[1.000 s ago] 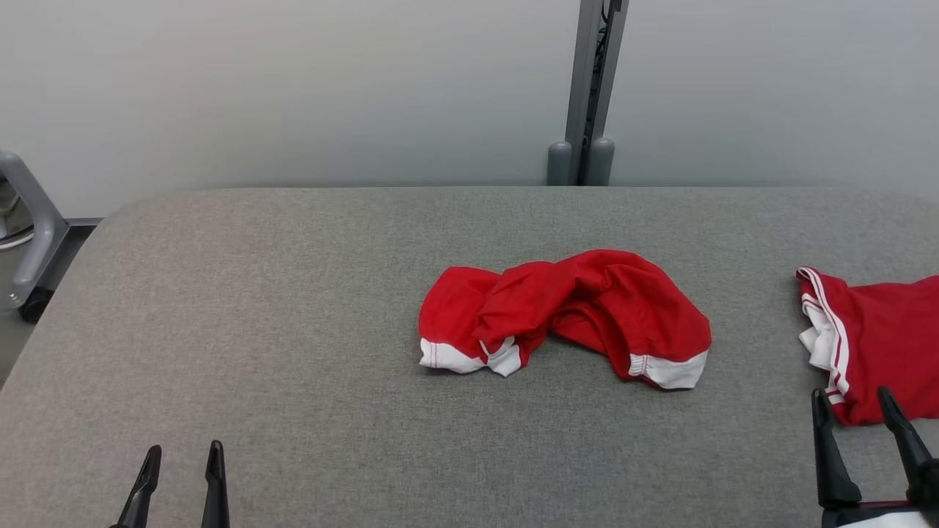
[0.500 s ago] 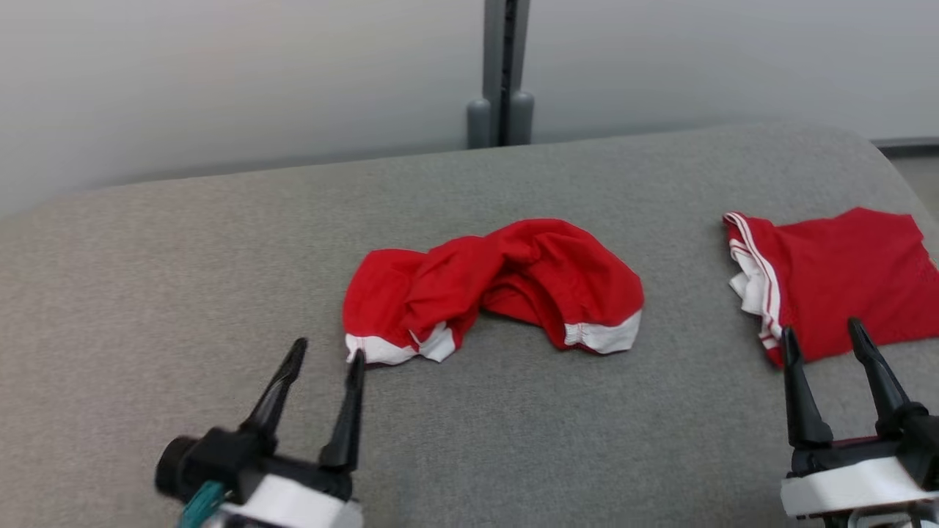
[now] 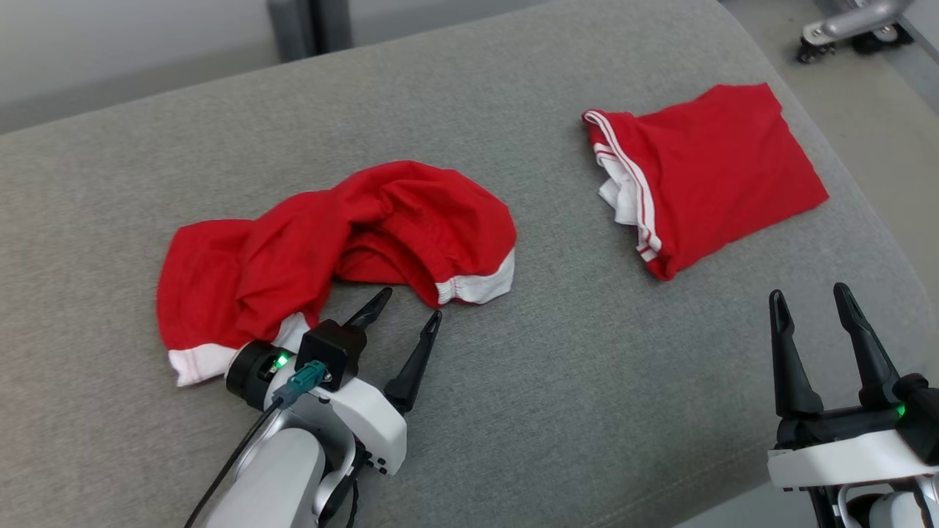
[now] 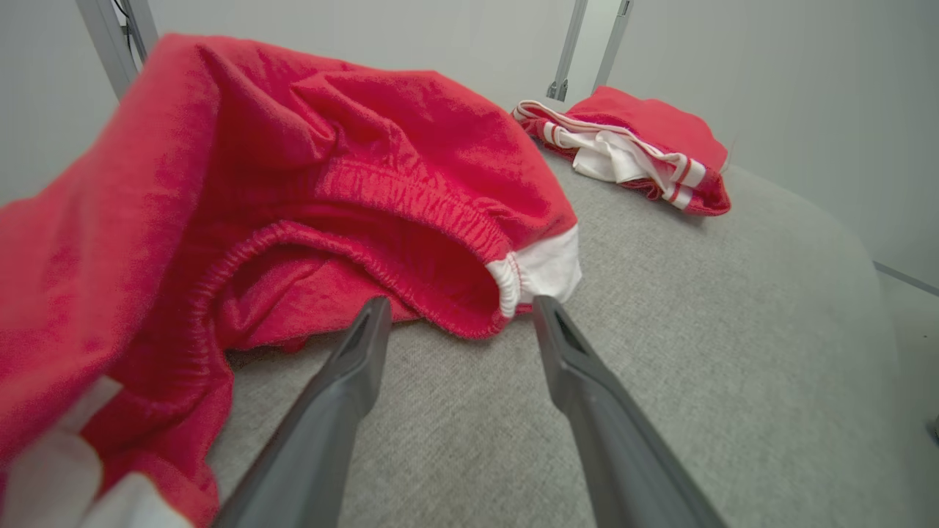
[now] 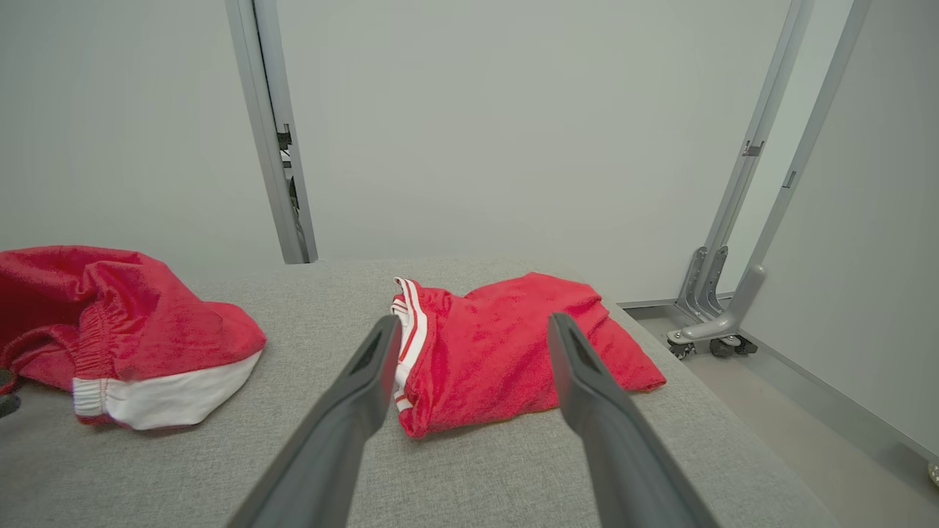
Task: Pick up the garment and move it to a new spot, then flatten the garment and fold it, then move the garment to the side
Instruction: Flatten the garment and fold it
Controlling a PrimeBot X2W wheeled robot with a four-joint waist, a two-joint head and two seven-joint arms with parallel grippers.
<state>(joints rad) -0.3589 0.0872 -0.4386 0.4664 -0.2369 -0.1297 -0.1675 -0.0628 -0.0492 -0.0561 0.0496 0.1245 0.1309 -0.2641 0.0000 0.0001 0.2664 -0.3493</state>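
Note:
A crumpled red garment (image 3: 330, 235) with white hem bands lies on the grey padded table (image 3: 587, 381), left of centre in the head view. My left gripper (image 3: 411, 305) stands open just in front of its near edge, fingers pointing at the elastic waistband. In the left wrist view the open gripper (image 4: 461, 305) has its tips almost at the gathered waistband of the garment (image 4: 352, 176), with nothing between them. My right gripper (image 3: 808, 295) is open and empty over the table's near right corner. Seen from the right wrist, that gripper (image 5: 473, 321) points toward a folded red piece.
A second red garment (image 3: 704, 169) with white stripes lies folded near the table's right edge, also in the right wrist view (image 5: 513, 352). Beyond that rounded edge is the floor (image 3: 880, 110), with a wheeled metal frame foot (image 3: 843, 26). A grey post (image 5: 271, 132) stands behind the table.
The head camera has swung right and down, shifting the whole picture. My left arm has reached forward, bringing its open gripper up to the crumpled garment's near edge. Neither garment has moved.

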